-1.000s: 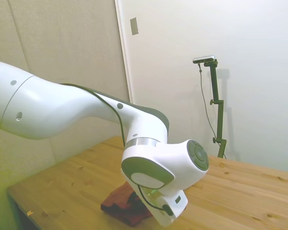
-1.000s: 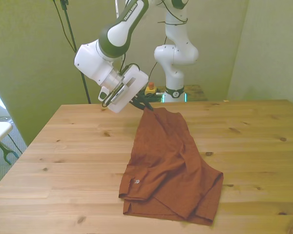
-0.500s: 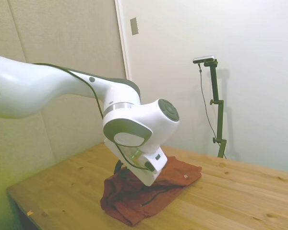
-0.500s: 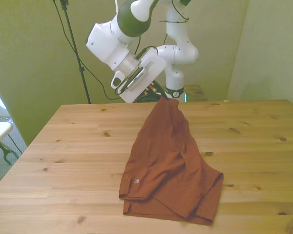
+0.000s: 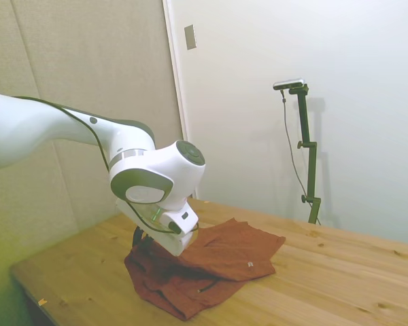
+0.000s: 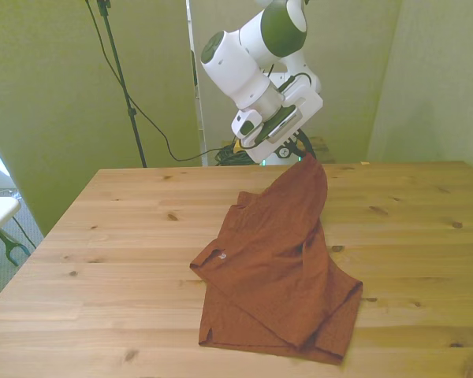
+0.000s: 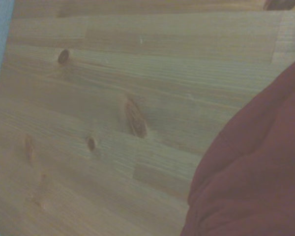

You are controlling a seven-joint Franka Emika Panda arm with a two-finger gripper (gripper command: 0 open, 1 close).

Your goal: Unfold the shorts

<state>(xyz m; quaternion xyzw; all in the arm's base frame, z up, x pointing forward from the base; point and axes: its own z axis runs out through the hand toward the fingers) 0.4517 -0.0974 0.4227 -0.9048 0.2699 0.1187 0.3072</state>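
The shorts (image 6: 276, 260) lie on the table (image 6: 126, 260) from its middle toward the near edge, one corner lifted near the far edge under the gripper (image 6: 303, 151). The fingers are visible below the gripper housing; they seem pinched on that raised corner, though I cannot tell for sure. The cloth could slip free if pulled too quickly, or drag along in a bunch. Bare wood lies open toward both side edges.
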